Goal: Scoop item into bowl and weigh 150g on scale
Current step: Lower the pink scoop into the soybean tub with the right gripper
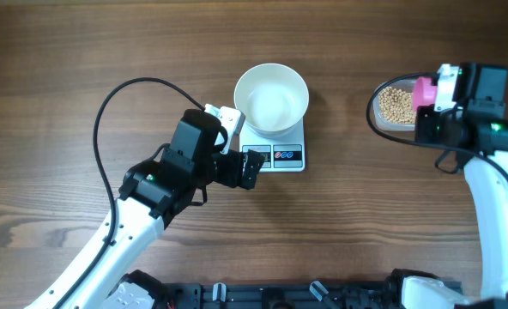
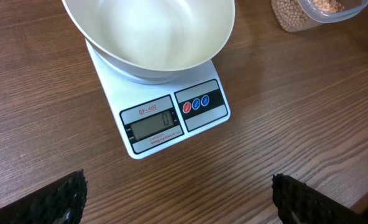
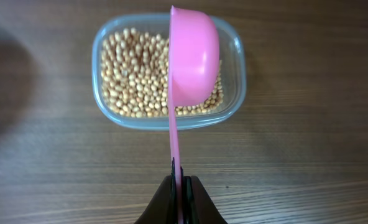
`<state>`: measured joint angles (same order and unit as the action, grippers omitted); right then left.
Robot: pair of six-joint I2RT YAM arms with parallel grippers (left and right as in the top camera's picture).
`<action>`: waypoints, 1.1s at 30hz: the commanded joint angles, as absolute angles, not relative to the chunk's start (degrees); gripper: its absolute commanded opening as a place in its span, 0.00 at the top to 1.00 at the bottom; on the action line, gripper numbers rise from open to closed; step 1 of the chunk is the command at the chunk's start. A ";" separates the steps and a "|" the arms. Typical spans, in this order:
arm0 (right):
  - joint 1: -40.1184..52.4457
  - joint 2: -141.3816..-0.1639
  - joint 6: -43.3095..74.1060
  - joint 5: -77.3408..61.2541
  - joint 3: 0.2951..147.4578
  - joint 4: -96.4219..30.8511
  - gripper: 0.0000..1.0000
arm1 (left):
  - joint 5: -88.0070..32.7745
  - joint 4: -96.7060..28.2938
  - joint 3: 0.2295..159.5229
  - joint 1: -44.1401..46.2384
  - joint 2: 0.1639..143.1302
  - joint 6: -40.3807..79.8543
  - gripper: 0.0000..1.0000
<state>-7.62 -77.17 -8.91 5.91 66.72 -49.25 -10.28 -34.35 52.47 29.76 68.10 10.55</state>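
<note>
Right gripper (image 3: 179, 186) pinched tight on the handle of pink scoop (image 3: 193, 56), cup turned on edge over clear tub (image 3: 234, 46) of beans (image 3: 134, 74), left gripper (image 2: 179, 202) spread wide, holding nothing, just before scale (image 2: 153, 127), white bowl (image 2: 153, 31) sitting on it

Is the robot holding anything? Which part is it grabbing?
The right gripper pinches the pink scoop by the end of its handle. The left gripper holds nothing.

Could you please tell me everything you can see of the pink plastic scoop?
The pink plastic scoop has a rounded cup and a long thin handle. Turned on edge, its cup hangs over the clear plastic tub of small tan beans. The right hand is shut on the handle's end.
</note>
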 commanded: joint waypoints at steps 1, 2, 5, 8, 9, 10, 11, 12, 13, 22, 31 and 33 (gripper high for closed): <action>-7.79 -80.40 -13.58 7.90 67.37 -48.62 0.96 | -9.52 -34.35 52.40 30.00 68.38 9.45 0.00; -7.79 -81.03 -13.69 8.47 67.37 -48.38 0.96 | -9.52 -34.35 52.40 30.00 68.38 9.45 0.00; -7.79 -83.00 -14.63 11.09 67.37 -47.18 0.96 | -9.52 -34.35 52.40 30.00 68.38 9.45 0.00; -7.79 -84.16 -14.81 12.49 67.37 -45.43 0.96 | -9.52 -34.35 52.40 30.00 68.38 9.45 0.00; -7.79 -84.40 -14.81 12.49 67.37 -44.80 0.96 | -9.52 -34.33 52.40 30.00 68.38 9.45 0.00; -7.79 -84.60 -14.81 12.49 67.37 -44.14 0.96 | -9.52 -34.35 52.40 30.00 68.38 9.45 0.00; -7.79 -84.75 -14.81 12.49 67.37 -43.70 0.96 | -9.52 -34.33 52.40 30.00 68.38 9.45 0.00; -7.79 -84.86 -14.85 12.49 67.37 -43.55 0.96 | -9.52 -34.35 52.40 30.00 68.38 9.45 0.00; -7.79 -84.95 -14.98 12.49 67.37 -43.55 0.96 | -9.52 -34.35 52.40 30.00 68.38 9.45 0.00; -7.79 -85.93 -14.37 8.45 65.21 -43.75 0.96 | -9.52 -34.35 52.40 30.00 68.38 9.45 0.00; -7.79 -85.93 -13.82 0.05 63.72 -44.86 0.96 | -9.52 -34.35 52.40 30.00 68.38 9.45 0.00; -7.79 -85.93 -11.60 -2.39 63.70 -45.74 0.96 | -9.52 -34.33 52.40 30.00 68.38 9.45 0.00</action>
